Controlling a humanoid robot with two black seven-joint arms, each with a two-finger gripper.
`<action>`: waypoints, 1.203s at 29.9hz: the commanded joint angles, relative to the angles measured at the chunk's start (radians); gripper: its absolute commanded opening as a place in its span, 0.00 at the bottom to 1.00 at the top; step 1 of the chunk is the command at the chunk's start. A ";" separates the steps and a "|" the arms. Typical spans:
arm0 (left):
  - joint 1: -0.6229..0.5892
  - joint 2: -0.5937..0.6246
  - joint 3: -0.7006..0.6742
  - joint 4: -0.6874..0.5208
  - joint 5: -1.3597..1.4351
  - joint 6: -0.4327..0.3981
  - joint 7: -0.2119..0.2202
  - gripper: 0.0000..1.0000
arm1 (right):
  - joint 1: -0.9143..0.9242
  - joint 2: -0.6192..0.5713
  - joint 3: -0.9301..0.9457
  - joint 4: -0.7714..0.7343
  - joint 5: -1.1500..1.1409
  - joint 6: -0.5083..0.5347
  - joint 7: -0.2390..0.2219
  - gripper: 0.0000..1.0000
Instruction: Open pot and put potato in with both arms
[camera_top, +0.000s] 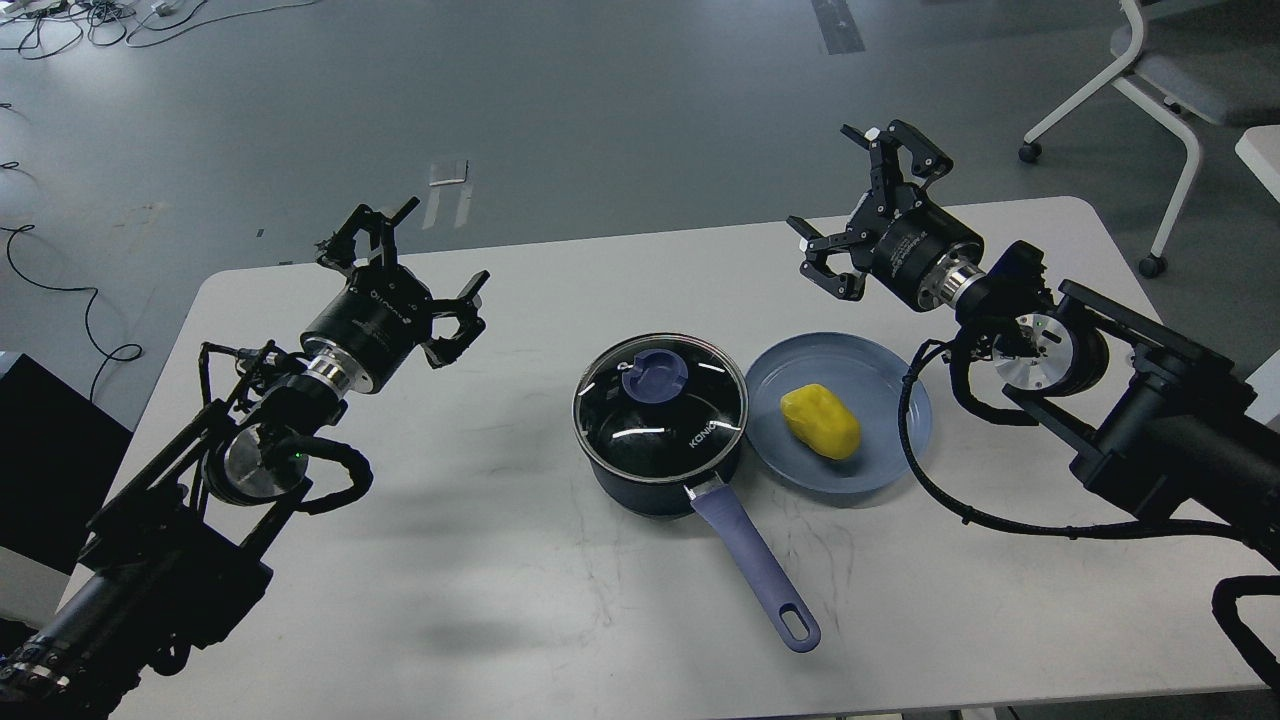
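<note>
**Two open grippers above a table with a lidded pot and a potato on a plate**

A white tabletop (480, 560) with rounded corners fills most of the head view, with grey floor beyond its far edge. Near the middle of the tabletop stands the pot (655, 480), a small dark navy saucepan. A glass lid (660, 405) with a lavender-blue knob (655, 374) sits closed on it. The pot's long lavender-blue handle (750, 560) runs toward the near edge, angled slightly right, and ends in a loop hole.

Just to the right of the pot, touching or nearly touching it, lies a flat blue plate (880, 400). The potato (820, 421), a bright yellow lumpy oval, rests on the plate, a little left of the plate's centre.

The left arm (200, 500) comes in from the lower left corner. Its left gripper (405, 260) hangs in the air over the far left part of the tabletop, fingers spread wide and holding nothing. It is well apart from the pot.

The right arm (1130, 400) comes in from the right edge. Its right gripper (850, 200) hangs in the air over the far edge of the tabletop, beyond the plate, fingers also spread wide and empty.

On the floor past the far right corner stands a white chair (1150, 80) on castors. Loose cables (60, 25) lie on the floor at the upper left.
</note>
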 joint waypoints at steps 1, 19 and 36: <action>-0.001 0.006 0.001 0.002 0.001 0.002 0.001 0.98 | -0.018 -0.005 0.002 0.007 0.001 0.006 -0.003 1.00; -0.002 0.001 -0.008 0.003 -0.002 0.035 -0.002 0.98 | -0.029 -0.073 0.035 0.039 0.000 0.016 0.000 1.00; -0.002 0.023 -0.009 -0.003 -0.001 0.042 -0.011 0.98 | 0.045 -0.096 0.005 0.042 0.000 0.016 -0.003 1.00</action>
